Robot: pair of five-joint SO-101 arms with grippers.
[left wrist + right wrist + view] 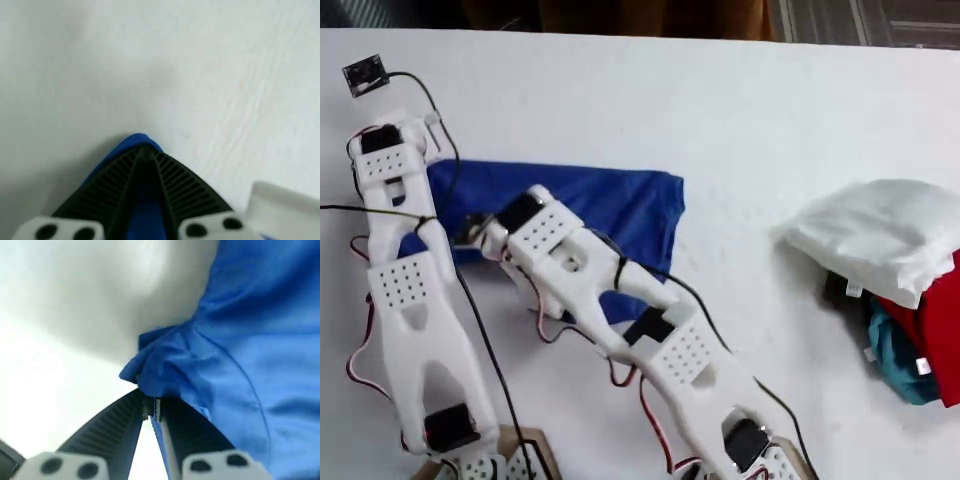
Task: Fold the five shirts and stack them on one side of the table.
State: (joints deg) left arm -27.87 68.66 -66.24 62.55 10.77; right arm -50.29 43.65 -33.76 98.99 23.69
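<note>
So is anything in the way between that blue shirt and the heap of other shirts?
Nothing visible. Bare table lies between the blue shirt and the heap. The left tool and the right tool each clamp the shirt's cloth, with nothing in between.
</note>
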